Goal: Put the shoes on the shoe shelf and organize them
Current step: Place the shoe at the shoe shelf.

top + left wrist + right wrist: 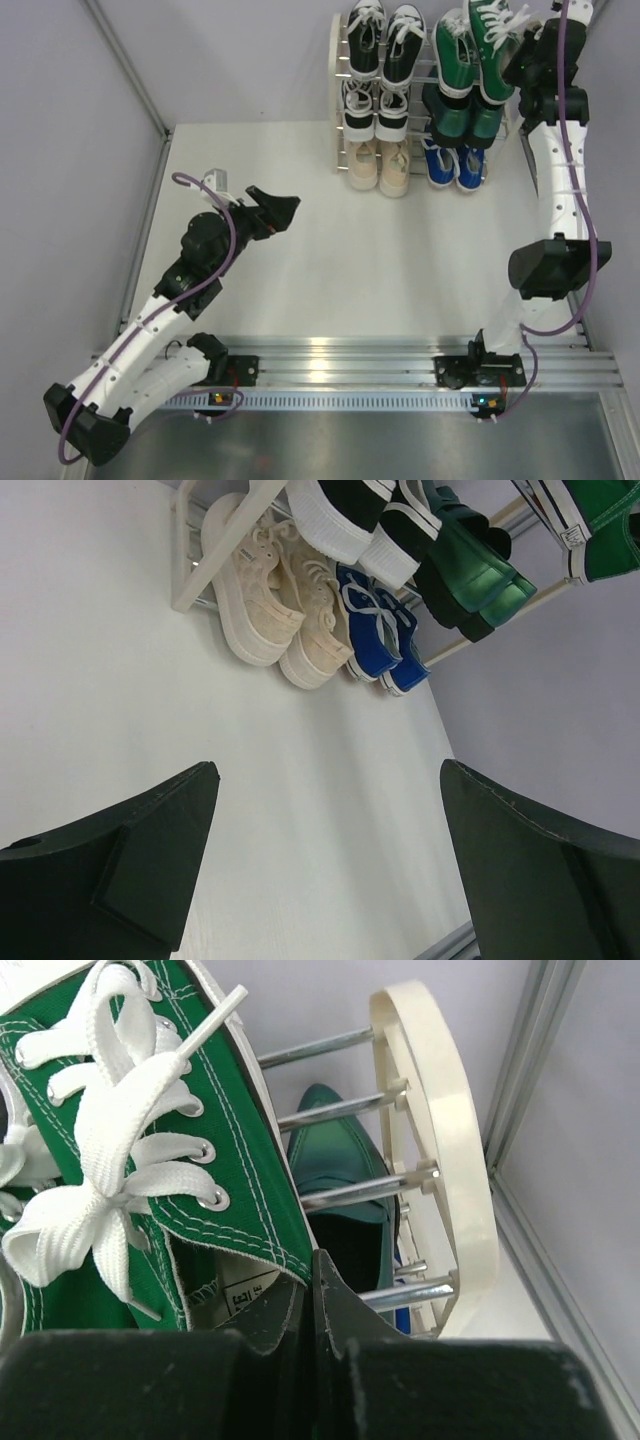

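The shoe shelf (339,70) stands at the back of the table with all pairs on it. Black-and-white sneakers (384,42) fill the top left tier, with a second pair (377,108) below. Beige lace-ups (381,166) and blue sneakers (455,166) sit at the bottom. Dark green dress shoes (456,116) sit mid right. My right gripper (524,62) is shut on the collar of the right green sneaker (215,1130) on the top right tier (325,1270). My left gripper (284,206) is open and empty over the table (328,772).
The shelf's cream arch side frame (455,1120) and chrome bars (360,1188) lie just right of the held sneaker. A dress shoe (335,1145) shows below the bars. Grey walls and a metal post (530,1050) stand close on the right.
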`<state>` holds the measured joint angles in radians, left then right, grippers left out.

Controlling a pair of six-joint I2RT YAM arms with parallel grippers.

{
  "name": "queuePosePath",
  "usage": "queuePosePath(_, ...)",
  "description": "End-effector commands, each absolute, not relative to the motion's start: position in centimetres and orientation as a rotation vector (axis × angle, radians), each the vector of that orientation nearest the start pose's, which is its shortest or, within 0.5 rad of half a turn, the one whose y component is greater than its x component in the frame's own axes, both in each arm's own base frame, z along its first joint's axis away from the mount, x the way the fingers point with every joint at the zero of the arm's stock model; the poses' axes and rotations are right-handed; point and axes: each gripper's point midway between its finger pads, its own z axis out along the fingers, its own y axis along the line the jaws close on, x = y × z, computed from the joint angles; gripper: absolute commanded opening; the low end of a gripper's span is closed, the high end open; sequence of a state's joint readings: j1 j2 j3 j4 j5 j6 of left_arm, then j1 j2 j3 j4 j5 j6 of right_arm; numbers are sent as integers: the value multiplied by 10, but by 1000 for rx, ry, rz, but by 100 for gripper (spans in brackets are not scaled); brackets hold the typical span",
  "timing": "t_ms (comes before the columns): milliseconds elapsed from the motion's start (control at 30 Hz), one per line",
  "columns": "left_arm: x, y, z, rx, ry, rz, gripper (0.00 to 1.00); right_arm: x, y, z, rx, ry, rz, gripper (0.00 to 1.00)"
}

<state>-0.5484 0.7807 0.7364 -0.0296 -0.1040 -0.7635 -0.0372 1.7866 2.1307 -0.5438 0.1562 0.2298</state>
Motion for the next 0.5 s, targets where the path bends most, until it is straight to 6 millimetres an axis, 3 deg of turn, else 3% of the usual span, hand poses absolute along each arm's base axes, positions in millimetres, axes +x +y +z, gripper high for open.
queuePosePath(0,273,-172,308,-278,1674,-887,97,511,-48,537,395,1360,8,0)
queuePosePath(267,272,-171,302,-295,1685,-888,97,516,-52,535,448,1342,6,0)
queuePosePath(467,272,-172,300,-303,1688,-898,97,530,-51,512,475,1388,19,4)
